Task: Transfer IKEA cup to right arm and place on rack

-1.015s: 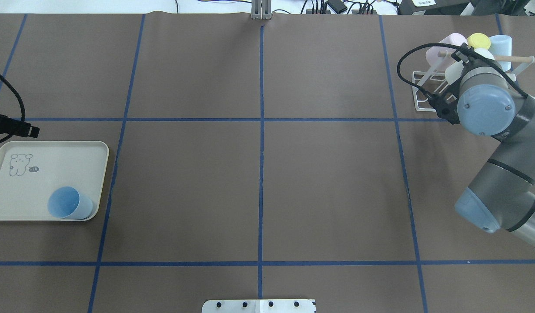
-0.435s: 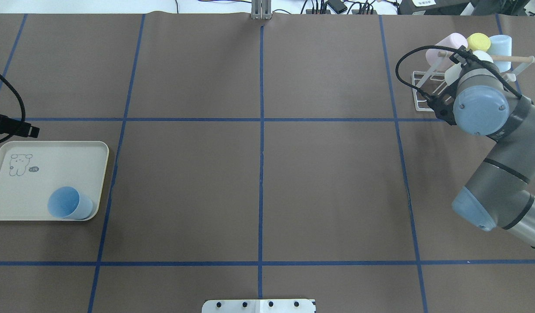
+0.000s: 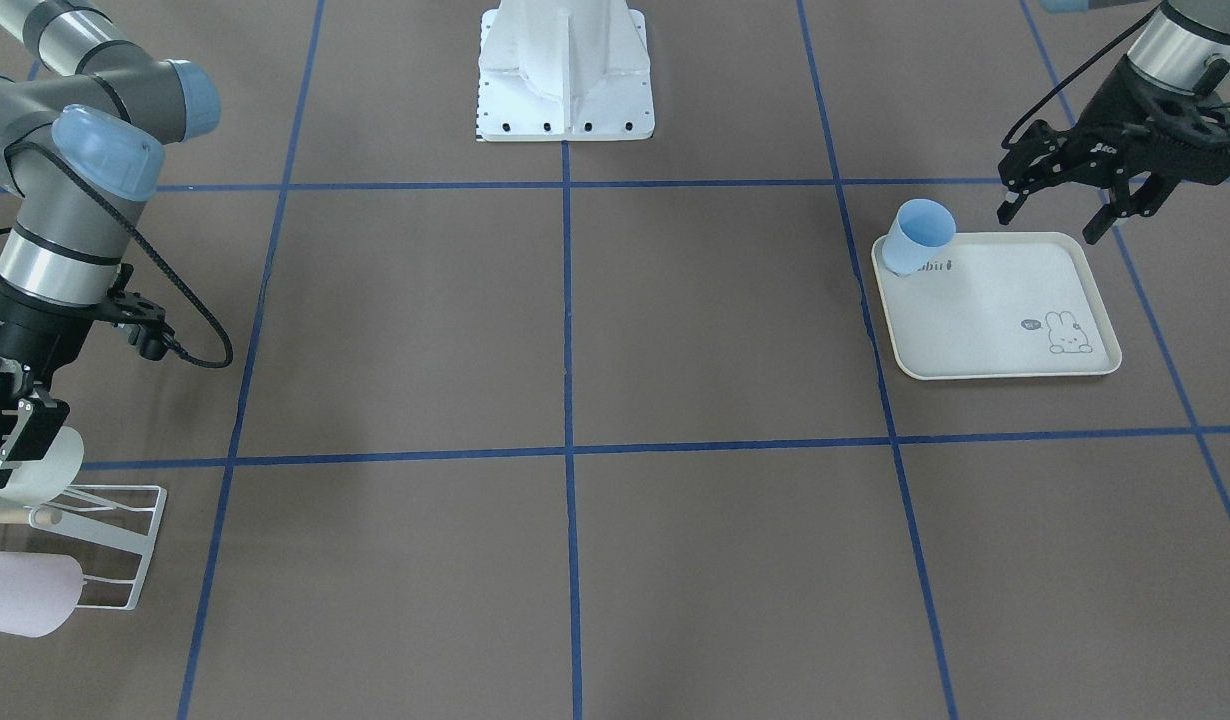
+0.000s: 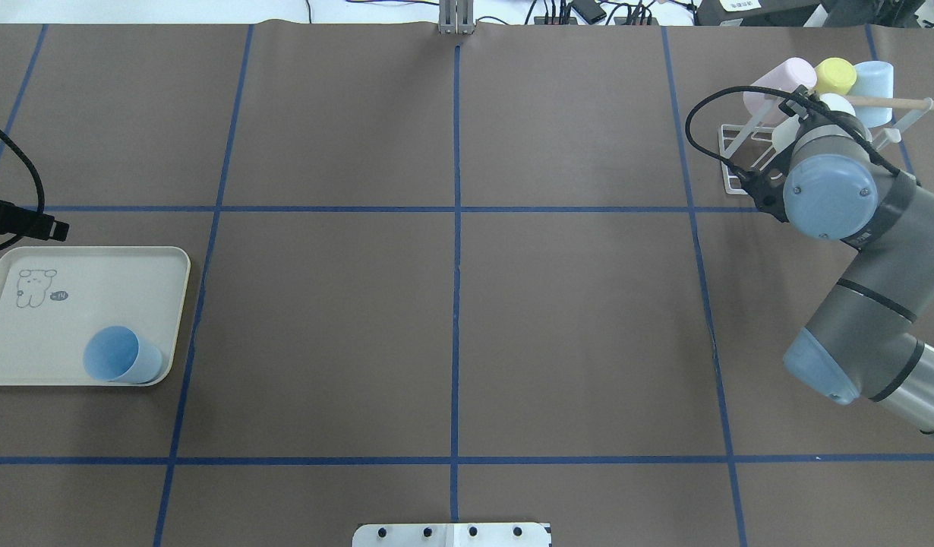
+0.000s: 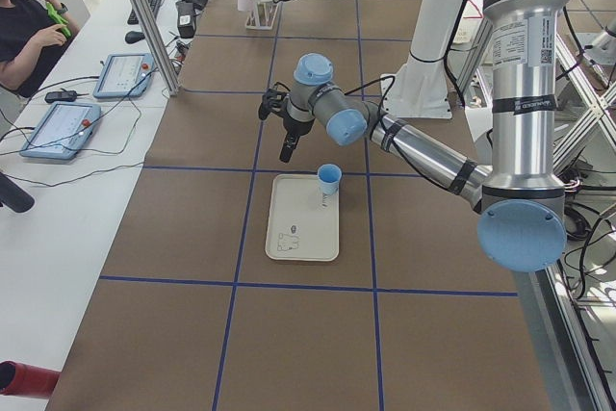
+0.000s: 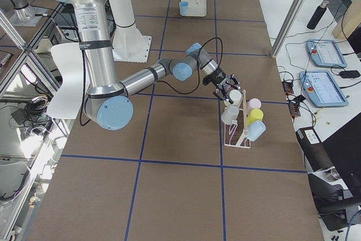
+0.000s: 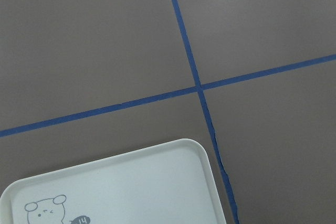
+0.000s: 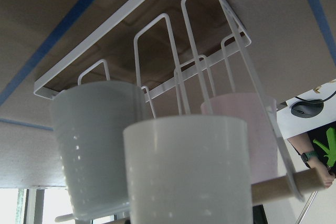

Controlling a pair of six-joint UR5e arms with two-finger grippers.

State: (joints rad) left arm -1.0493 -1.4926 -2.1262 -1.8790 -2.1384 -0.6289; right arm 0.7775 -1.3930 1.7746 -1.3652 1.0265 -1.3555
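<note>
Exterior front-facing view gives us the white cup (image 3: 53,462) at the rack (image 8: 105,31), in the grip of the right claw (image 3: 15,445), whose jaws are stopped about two-thirds open on the cup's upper end. The cup hangs just above the wire prongs and against the wooden dowel (image 8: 278,187). Its long axis looks tilted rather than upright, roughly along the slant of the prongs. We judge that the coming move turns on this: the cup sits directly under the claw and has only to go down onto a free prong. That prong lies between the paler cup (image 8: 97,145) and the pink cup (image 8: 247,124) already racked beside it. The right arm (image 4: 869,304) is the one at the rack. The left claw (image 3: 1050,222) is well apart, across the table (image 3: 695,320). It hovers wide open and empty just past the far edge of the rabbit-print tray (image 3: 1005,300). A blue cup (image 3: 920,235) stands in the tray's corner nearest the robot, near that claw but untouched.
</note>
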